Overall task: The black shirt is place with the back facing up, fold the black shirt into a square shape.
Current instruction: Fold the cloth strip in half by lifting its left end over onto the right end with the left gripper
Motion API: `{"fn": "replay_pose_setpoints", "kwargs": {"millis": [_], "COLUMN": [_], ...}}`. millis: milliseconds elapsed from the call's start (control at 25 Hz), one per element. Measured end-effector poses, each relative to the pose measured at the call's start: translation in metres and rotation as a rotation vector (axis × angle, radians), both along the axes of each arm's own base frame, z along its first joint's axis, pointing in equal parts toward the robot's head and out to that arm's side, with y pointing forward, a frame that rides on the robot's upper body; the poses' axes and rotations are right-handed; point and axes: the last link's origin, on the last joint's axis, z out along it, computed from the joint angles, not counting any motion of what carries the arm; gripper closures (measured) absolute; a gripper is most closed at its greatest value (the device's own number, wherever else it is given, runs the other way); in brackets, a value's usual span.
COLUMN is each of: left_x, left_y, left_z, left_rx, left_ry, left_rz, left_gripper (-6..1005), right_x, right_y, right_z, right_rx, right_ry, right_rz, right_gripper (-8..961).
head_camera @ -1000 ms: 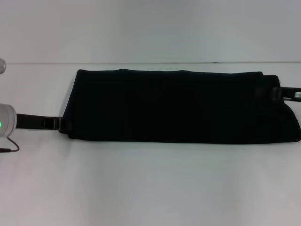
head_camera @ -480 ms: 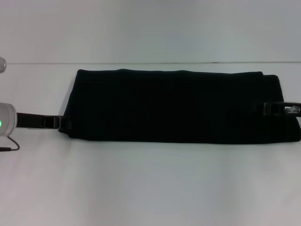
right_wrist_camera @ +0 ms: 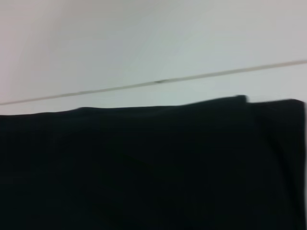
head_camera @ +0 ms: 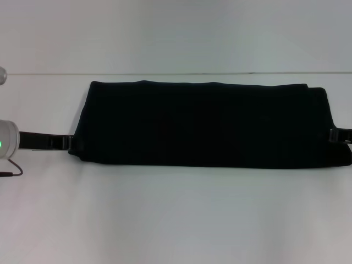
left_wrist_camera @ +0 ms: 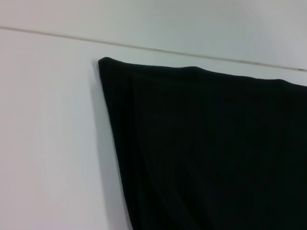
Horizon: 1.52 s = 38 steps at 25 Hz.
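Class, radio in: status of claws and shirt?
Left claw at the black shirt's left edge. Right claw at its right edge. Shirt folded into long band. Nothing in the way.

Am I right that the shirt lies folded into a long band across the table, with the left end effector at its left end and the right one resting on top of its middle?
Not quite. In the head view the shirt is a long band and the left end effector is at its left end, but the right end effector is at its right end, not on its middle.
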Motion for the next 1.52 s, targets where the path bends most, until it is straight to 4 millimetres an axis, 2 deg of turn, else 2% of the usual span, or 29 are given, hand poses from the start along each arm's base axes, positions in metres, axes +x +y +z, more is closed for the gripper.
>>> {"fn": "replay_pose_setpoints", "kwargs": {"millis": [280, 400, 600, 960, 1160, 1320, 1480, 1520], "left_x": [0.000, 0.000, 0.001, 0.004, -0.003, -0.005, 0.001, 0.003], "left_y": [0.000, 0.000, 0.000, 0.002, 0.003, -0.007, -0.023, -0.025], "left_z": [0.000, 0.000, 0.001, 0.007, 0.031, 0.050, 0.052, 0.050], "left_rx": [0.002, 0.001, -0.001, 0.012, 0.080, 0.080, -0.020, -0.046], "left_ry": [-0.001, -0.002, -0.007, -0.014, 0.013, -0.009, -0.103, -0.127], "left_rz": [0.001, 0.001, 0.002, 0.012, 0.046, 0.072, 0.086, 0.096], "left_gripper": [870, 865, 858, 844, 837, 655, 489, 449], "right_x": [0.016, 0.016, 0.012, -0.012, -0.020, -0.029, -0.034, -0.036], "right_y": [-0.003, -0.004, -0.006, -0.010, -0.010, -0.011, -0.012, -0.012], "right_z": [0.022, 0.028, 0.036, 0.033, 0.032, 0.033, 0.034, 0.034], "right_rx": [0.086, 0.109, 0.134, 0.083, 0.070, 0.037, 0.009, 0.002], "right_ry": [0.005, 0.023, 0.087, 0.201, 0.228, 0.249, 0.265, 0.270], "right_rz": [-0.052, -0.053, -0.035, 0.102, 0.147, 0.193, 0.219, 0.225], "right_gripper": [891, 878, 857, 818, 681, 571, 350, 320]}}
